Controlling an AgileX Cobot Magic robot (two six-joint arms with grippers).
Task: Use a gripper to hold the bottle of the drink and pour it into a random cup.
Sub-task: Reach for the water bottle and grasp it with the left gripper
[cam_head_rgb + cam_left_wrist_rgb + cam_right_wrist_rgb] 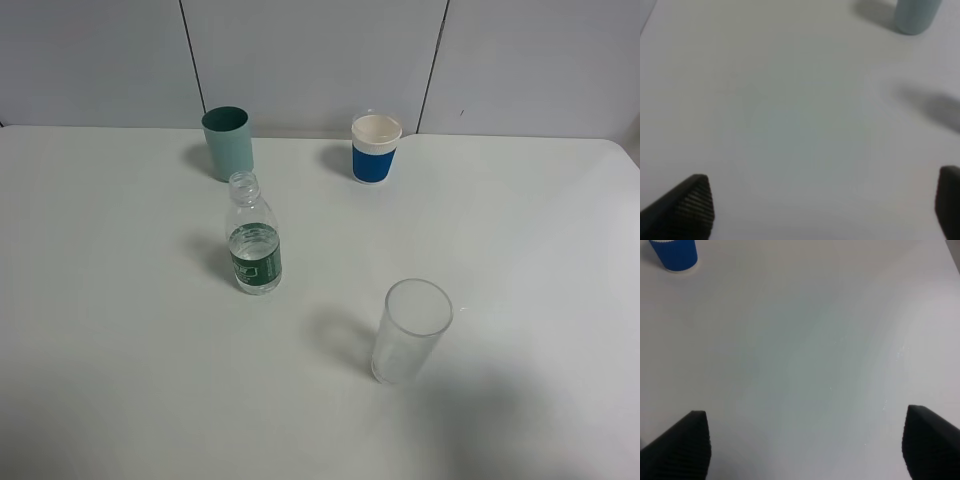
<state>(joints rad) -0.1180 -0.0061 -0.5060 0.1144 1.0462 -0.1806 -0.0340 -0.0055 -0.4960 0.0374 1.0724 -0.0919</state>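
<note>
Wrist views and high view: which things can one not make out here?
- Left wrist view: cup blurred, upper part cut off by the frame edge.
- Right wrist view: blue-sleeved cup cut by the edge.
- Wrist views: left gripper and right gripper show fingertips only.
- High view: bottle, label print too small.

Left gripper (822, 202): jaws spread wide, dark ribbed fingertips (692, 205) far apart on either side. Right gripper (810, 442): jaws equally wide, ribbed faces turned inward.

A plain white matte desk (120, 350) ends at its far edge against a pale grey panelled wall (310, 60) with dark vertical seams (192, 55).
</note>
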